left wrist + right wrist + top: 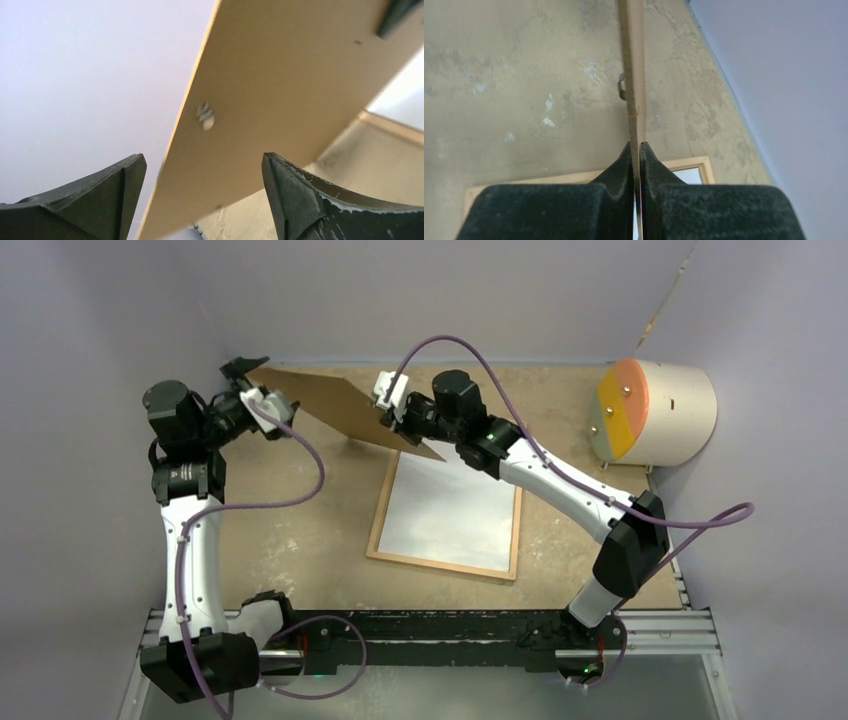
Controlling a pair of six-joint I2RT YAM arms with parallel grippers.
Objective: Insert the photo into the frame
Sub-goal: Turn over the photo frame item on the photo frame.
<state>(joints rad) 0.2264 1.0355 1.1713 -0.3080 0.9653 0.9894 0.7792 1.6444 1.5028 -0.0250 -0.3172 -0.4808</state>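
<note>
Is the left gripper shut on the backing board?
No, the left gripper is open, its jaws wide apart and not pinching the backing board.

1. You had a thin rectangular wooden frame [381,508] in light orange, its clear pane showing pale grey-white.
2. Your flat fibreboard backing board [335,400] read plain brown from above and tan-yellow in the left wrist view, with one small whitish mark [205,116].
3. Your tabletop [300,530] was mottled beige with pale blotches.
4. Your cream cylindrical drum [680,405] carried a face split orange and yellow-green.
5. Your cables [322,468] were purple; the left arm [200,550] and right arm [560,480] were white with black joints.
</note>
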